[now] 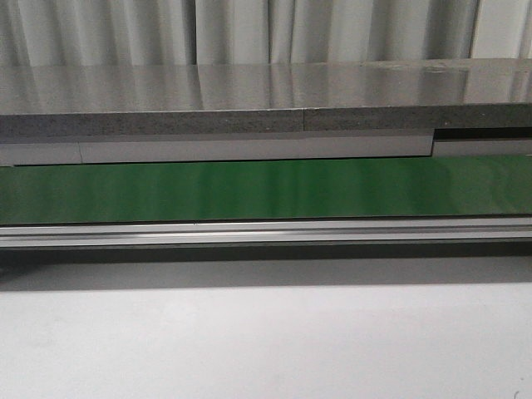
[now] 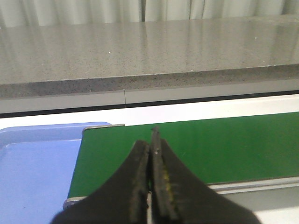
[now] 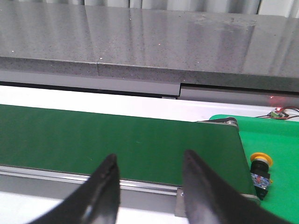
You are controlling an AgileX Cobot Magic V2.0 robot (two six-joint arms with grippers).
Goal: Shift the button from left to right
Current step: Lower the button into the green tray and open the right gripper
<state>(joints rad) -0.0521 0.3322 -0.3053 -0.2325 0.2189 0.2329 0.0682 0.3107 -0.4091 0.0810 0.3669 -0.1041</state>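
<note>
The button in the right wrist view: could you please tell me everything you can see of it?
The button is small: a round yellow-orange mushroom cap on a black boxy body with tiny red and blue marks low on it. It looks like plastic. It lies tipped on its side on a bright green surface just past the end of the dark green belt, touching nothing else. The right gripper is apart from it, jaws open. The other views don't show it.
</note>
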